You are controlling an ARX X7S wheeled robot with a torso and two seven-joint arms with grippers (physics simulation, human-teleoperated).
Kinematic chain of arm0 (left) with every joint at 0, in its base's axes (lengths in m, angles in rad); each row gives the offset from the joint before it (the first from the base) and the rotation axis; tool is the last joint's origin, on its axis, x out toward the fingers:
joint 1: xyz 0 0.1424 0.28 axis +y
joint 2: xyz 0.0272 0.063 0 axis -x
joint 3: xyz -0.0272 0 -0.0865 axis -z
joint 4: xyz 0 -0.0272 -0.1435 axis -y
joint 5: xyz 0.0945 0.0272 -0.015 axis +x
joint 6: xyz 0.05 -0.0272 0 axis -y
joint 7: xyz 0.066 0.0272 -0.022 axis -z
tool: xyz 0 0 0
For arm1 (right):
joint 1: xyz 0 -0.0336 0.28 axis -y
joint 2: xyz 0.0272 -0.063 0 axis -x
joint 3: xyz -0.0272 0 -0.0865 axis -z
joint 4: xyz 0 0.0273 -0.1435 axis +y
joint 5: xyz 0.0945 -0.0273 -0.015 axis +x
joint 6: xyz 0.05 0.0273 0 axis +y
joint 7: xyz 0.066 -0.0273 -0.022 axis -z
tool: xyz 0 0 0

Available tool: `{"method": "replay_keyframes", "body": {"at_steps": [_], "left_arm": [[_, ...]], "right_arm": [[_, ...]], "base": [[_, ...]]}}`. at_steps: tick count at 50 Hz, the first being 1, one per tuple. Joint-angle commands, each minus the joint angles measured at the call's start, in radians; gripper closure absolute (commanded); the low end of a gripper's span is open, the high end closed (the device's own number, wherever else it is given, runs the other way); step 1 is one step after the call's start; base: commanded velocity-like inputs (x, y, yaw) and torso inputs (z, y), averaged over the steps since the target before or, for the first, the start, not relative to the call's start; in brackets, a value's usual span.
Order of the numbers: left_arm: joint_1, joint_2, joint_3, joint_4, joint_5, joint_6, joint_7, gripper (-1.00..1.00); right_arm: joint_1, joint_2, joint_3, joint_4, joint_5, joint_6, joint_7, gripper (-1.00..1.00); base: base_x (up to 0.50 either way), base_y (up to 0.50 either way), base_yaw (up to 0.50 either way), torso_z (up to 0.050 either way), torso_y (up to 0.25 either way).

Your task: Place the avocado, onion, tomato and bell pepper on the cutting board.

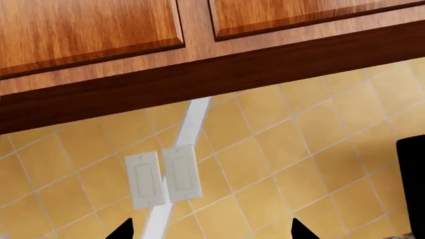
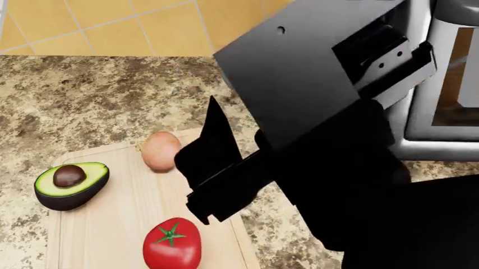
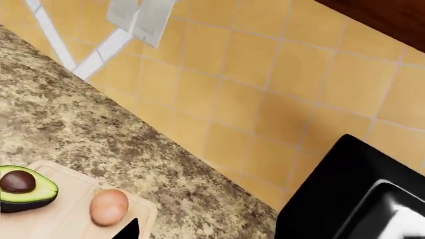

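Stretching across the head view, a speckled brown granite tabletop (image 2: 90,95) runs back to a wall of yellow-orange tiles (image 2: 112,25), with a steel appliance (image 2: 441,101) at the right edge. Wooden cabinets (image 1: 86,30) hang above the tiled wall in the left wrist view, where two white switch plates (image 1: 162,177) sit on the tiles. The cutting board (image 2: 112,224) lies near the tabletop's front-left part. On it the avocado (image 2: 71,185) rests at the board's left edge, cut face up with the pit showing; the onion (image 2: 160,150) sits at the board's far edge; the tomato (image 2: 172,244) stands toward the near edge, calyx up. The bell pepper cannot be found in any view. A large black arm fills the right half of the head view, its gripper (image 2: 217,168) hanging over the board's right edge beside the onion. Only dark fingertips (image 1: 302,229) show in the wrist views, so whether either pair of jaws is open or holding anything cannot be told.
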Motion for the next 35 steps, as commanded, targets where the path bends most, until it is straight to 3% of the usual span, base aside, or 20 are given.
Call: {"method": "replay_keyframes", "body": {"at_steps": [1,7,18,35], "left_arm": [[0.101,-0.055,-0.089,0.07,-0.104,0.038,-0.055,-1.0],[0.206,-0.085,-0.214,0.113,-0.174,0.064,-0.079,-1.0],[0.216,-0.088,-0.237,0.132,-0.205,0.071,-0.086,-1.0],[0.235,-0.095,-0.262,0.144,-0.229,0.07,-0.096,-1.0]], "right_arm": [[-0.008,0.08,0.065,-0.117,0.098,-0.124,0.244,-1.0],[-0.021,0.088,0.072,-0.142,0.075,-0.137,0.26,-1.0],[-0.03,0.097,0.074,-0.171,0.042,-0.133,0.262,-1.0],[-0.038,0.093,0.068,-0.178,0.038,-0.135,0.262,-1.0]], "base": [[0.0,0.0,0.0,0.0,0.0],[0.0,0.0,0.0,0.0,0.0],[0.0,0.09,0.0,0.0,0.0],[0.0,0.26,0.0,0.0,0.0]]}}
